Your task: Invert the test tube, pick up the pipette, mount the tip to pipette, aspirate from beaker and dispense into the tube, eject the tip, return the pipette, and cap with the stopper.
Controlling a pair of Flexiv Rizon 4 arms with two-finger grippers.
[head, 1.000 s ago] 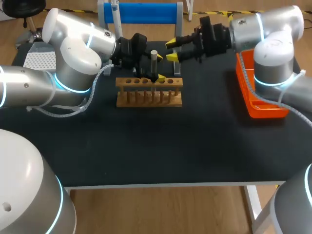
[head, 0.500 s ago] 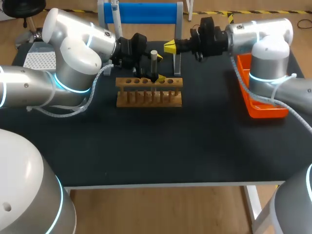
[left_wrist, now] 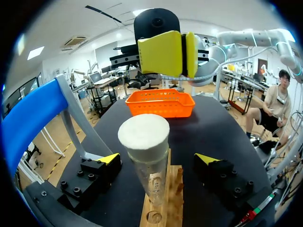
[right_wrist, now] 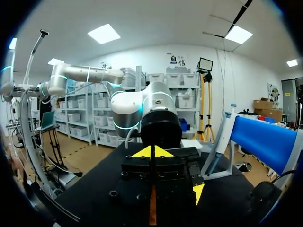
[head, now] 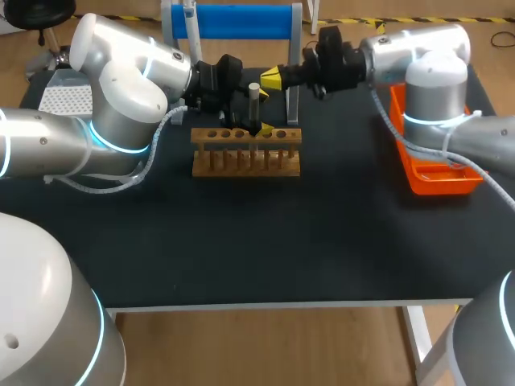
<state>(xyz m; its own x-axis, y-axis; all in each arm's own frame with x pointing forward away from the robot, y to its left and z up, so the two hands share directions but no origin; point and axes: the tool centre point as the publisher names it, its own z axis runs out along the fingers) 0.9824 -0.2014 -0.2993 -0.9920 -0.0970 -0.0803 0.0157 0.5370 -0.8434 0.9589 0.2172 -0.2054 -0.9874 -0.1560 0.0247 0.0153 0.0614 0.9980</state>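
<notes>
Test tube [left_wrist: 150, 182] upright in wooden rack [head: 245, 151], near rack middle. White stopper [left_wrist: 144, 134] on tube mouth. Left gripper [left_wrist: 158, 160] released: fingers spread over rack, one each side of tube, neither touching. Right gripper [head: 272, 78] beyond rack's far side, near stopper, clenched, nothing held. Pipette [right_wrist: 220, 142] on blue stand [head: 233, 20] behind rack. Orange basket [head: 430, 173] well right of rack.

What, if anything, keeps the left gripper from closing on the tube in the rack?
Probably nothing, so yes: the left gripper has open fingers on both sides of the tube, not touching it; the right gripper is beyond it.
</notes>
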